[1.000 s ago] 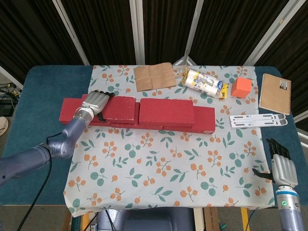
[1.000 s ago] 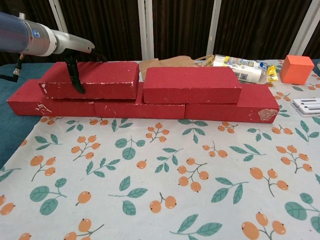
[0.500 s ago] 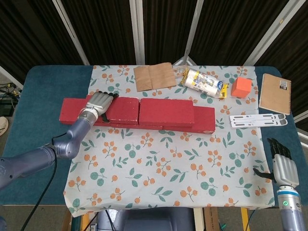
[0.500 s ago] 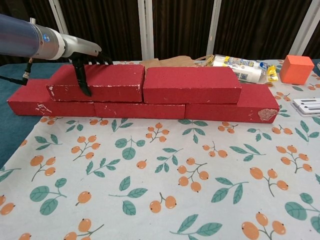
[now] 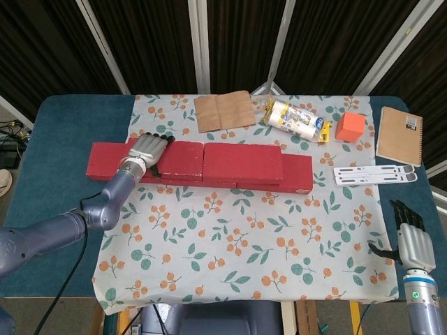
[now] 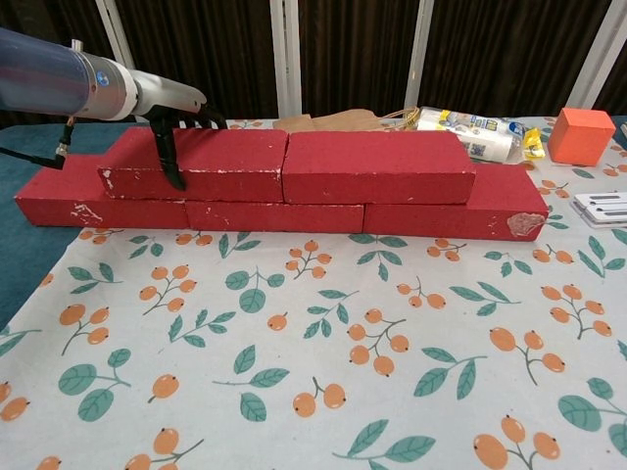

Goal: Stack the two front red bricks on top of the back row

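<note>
Along the back lies a row of red bricks. Two more red bricks lie flat on top of that row. The upper left brick butts end to end against the upper right brick. My left hand grips the left end of the upper left brick, with its fingers over the top and its thumb down the front face. My right hand hangs with spread fingers and nothing in it at the table's front right corner, far from the bricks.
Behind the bricks lie a brown paper bag and a plastic-wrapped roll. An orange cube, a brown notebook and white strips sit at the right. The floral cloth covers the table in front of the bricks.
My left hand has slid the upper left brick to the right along the back row, closing the gap until it meets the upper right brick. The right hand has stayed put.
</note>
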Robot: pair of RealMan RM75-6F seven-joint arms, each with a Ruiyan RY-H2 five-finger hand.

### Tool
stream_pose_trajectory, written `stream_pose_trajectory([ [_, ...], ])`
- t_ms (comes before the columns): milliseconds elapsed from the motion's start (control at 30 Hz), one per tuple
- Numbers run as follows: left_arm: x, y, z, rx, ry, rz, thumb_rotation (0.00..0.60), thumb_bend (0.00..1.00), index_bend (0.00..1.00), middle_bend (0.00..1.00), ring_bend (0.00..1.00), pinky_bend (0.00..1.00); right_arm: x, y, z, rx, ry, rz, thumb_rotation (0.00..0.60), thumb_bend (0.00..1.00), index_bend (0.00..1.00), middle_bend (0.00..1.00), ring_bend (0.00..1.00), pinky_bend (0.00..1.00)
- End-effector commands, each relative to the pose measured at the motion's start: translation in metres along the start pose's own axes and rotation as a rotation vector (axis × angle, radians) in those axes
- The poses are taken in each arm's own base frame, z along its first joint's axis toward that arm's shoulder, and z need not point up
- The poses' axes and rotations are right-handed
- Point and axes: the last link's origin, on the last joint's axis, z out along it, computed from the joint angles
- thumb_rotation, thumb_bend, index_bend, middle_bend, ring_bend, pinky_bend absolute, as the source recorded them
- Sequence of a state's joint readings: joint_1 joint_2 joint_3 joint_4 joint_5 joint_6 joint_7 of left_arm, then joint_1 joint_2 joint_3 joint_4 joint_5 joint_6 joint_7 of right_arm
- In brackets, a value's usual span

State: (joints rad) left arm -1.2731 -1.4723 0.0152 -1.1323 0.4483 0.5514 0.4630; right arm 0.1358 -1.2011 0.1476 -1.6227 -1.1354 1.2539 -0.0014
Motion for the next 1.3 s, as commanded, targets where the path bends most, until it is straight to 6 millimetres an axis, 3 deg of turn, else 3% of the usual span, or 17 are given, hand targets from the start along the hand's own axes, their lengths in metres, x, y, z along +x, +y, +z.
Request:
stream_pose_trajectory([
  [33,0.0,0.001,0.0,-0.001,-0.001,-0.002,0.6,0.2,0.29,0.27,0.24,0.25,0.0,0.0,0.0,-0.001,0.0,0.002,0.6,0.2,0.0,0.03,0.0,0.0],
  [733,0.0,0.006,0.001,0.003,-0.006,-0.002,0.6,0.2,0.22,0.21,0.19,0.24,0.0,0.0,0.0,-0.006,0.002,0.003,0.6,0.2,0.0,0.03,0.0,0.0],
  [1000,-0.001,0.007,0.001,0.012,-0.015,0.012,0.6,0.14,0.16,0.15,0.14,0.23,0.0,0.0,0.0,-0.007,0.001,0.001,0.6,0.2,0.0,0.03,0.0,0.0],
  [1033,-0.001,0.007,0.001,0.014,-0.016,0.012,0.6,0.13,0.16,0.14,0.13,0.22,-0.007,-0.037,0.013,0.08,-0.009,-0.034,0.6,0.2,0.0,0.03,0.0,0.0],
  [1067,-0.001,0.007,0.001,0.015,-0.016,0.011,0.6,0.13,0.16,0.13,0.12,0.22,0.001,-0.023,0.007,0.034,0.012,-0.031,0.6,0.2,0.0,0.03,0.0,0.0],
  [1100,-0.001,0.007,0.001,0.017,-0.016,0.011,0.6,0.13,0.15,0.12,0.11,0.21,-0.001,-0.022,0.006,0.032,0.001,-0.026,0.6,0.2,0.0,0.03,0.0,0.0],
  [1133,-0.001,0.007,0.001,0.019,-0.018,0.012,0.6,0.13,0.15,0.11,0.1,0.21,0.0,-0.001,-0.001,-0.013,0.004,-0.028,0.6,0.2,0.0,0.03,0.0,0.0],
  [1300,0.0,0.007,0.001,0.028,-0.024,0.01,0.6,0.13,0.14,0.08,0.05,0.18,-0.001,0.003,-0.003,0.005,0.003,-0.016,0.6,0.2,0.0,0.03,0.0,0.0],
])
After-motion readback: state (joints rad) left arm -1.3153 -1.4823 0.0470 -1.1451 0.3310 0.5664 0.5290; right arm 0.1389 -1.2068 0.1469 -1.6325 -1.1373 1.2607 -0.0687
